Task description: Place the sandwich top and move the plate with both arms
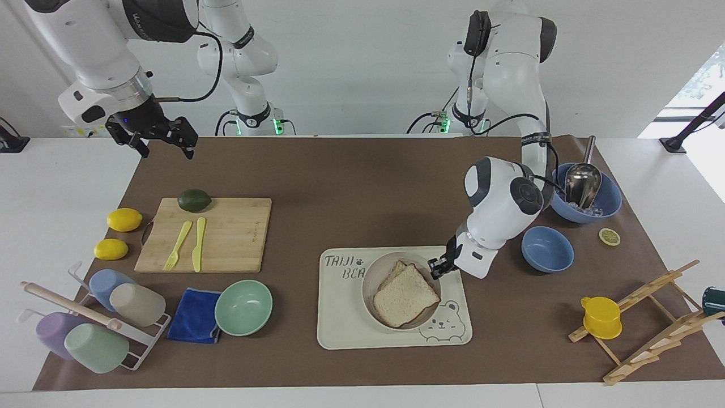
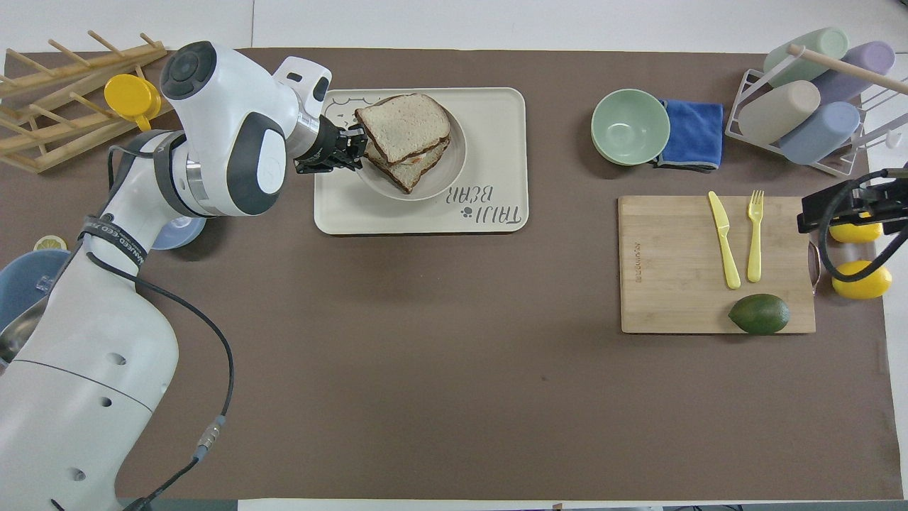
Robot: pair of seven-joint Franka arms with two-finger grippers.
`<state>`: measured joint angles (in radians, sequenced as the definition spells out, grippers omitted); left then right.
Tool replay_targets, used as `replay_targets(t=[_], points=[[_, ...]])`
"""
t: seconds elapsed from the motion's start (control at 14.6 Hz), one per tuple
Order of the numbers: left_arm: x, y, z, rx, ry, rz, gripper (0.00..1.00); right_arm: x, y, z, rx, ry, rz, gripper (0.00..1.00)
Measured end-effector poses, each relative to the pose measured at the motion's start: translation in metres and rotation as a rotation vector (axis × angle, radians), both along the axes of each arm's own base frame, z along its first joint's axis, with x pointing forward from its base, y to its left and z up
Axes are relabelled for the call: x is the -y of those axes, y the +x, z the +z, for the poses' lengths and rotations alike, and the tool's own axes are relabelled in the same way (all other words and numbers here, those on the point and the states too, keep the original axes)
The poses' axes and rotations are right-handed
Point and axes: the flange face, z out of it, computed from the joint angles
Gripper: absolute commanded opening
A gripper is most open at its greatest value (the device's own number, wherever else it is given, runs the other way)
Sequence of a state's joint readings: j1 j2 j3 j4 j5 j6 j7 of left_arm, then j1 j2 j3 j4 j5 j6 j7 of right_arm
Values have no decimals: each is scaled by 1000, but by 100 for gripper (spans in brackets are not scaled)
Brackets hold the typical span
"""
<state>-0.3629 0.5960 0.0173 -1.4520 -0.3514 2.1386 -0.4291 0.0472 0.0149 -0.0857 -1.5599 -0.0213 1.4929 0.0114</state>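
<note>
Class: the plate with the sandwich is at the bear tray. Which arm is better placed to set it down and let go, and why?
Probably the left: the left pincer is shut on the plate rim over the tray. The right pincer waits open above the table's right-arm end, away from the tray.

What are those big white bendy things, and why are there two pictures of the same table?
They are two robot arms, each ending in a black claw. One picture looks from across the table toward the robots; the other looks down from above them. The left claw is pinched shut on the rim of the plate, which is over the bear tray. On the plate sits a sandwich, with the sandwich top as its upper slice. The right claw waits open, up in the air near the table's corner at its own end. Also on the table are a cutting board with a yellow fork and knife, lemons and bowls.
</note>
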Motion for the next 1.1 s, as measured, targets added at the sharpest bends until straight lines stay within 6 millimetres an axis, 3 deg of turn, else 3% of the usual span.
replay_targets(t=[0.48, 0.75, 0.89, 0.96, 1.1], points=[[7, -5, -7, -4, 3, -9, 0, 0, 0, 0, 0, 0, 0, 100], [4, -10, -26, 16, 10, 5, 0, 0, 0, 0, 0, 0, 0, 100], [1, -12, -32, 25, 14, -11, 90, 0, 0, 0, 0, 0, 0, 100], [0, -13, -32, 27, 15, -21, 100, 0, 0, 0, 0, 0, 0, 100], [-1, -14, -30, 31, 15, -26, 100, 0, 0, 0, 0, 0, 0, 100]])
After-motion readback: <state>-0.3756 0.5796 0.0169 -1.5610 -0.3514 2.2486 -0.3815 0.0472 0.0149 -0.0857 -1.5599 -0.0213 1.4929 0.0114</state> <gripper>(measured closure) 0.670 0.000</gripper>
